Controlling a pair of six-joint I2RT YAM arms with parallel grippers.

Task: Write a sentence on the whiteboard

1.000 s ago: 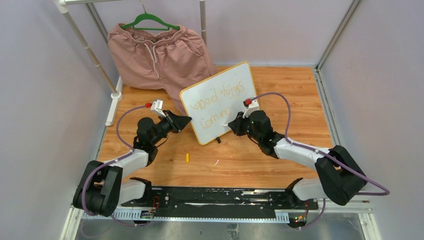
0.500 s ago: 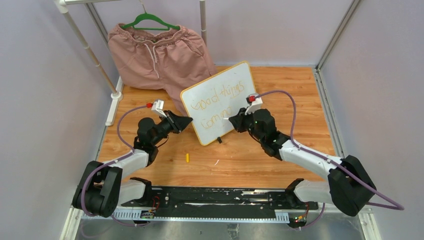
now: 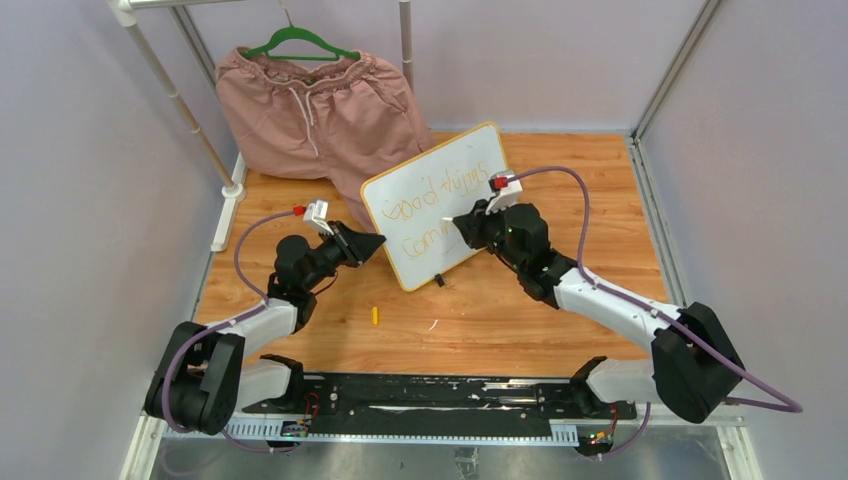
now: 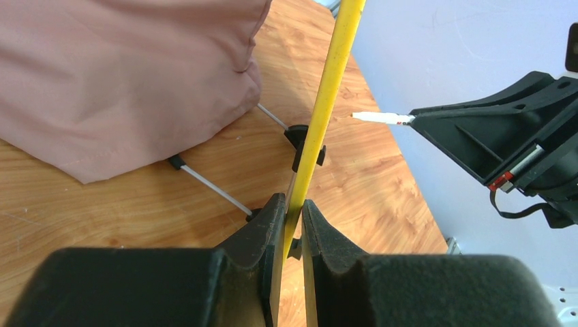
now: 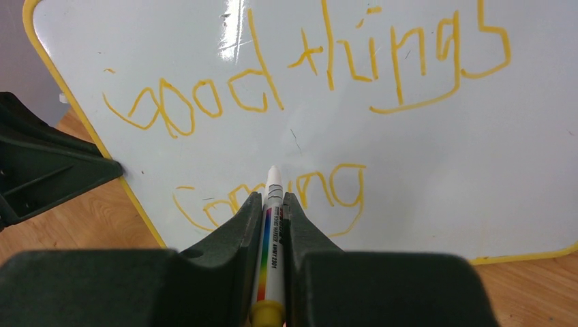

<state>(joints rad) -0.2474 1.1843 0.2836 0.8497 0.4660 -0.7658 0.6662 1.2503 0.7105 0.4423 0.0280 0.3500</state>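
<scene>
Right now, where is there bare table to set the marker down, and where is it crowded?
Bare wood lies right of the whiteboard, out to the metal side rail, and in front of it, save a small yellow piece. Crowded: the pink shorts behind-left, and the board's sides, where the left gripper and right gripper work.

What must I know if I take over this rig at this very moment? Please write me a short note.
Left gripper: jaws shut on the yellow frame of the whiteboard, steadying it at its left edge.
Right gripper: jaws shut on a marker, tip pointing at the second line and seemingly just off the surface.
The whiteboard stands on the wooden table.
Done: the sentence reads "good things coming" in two orange lines.
Left: probably only to draw the marker back and release the board.
</scene>
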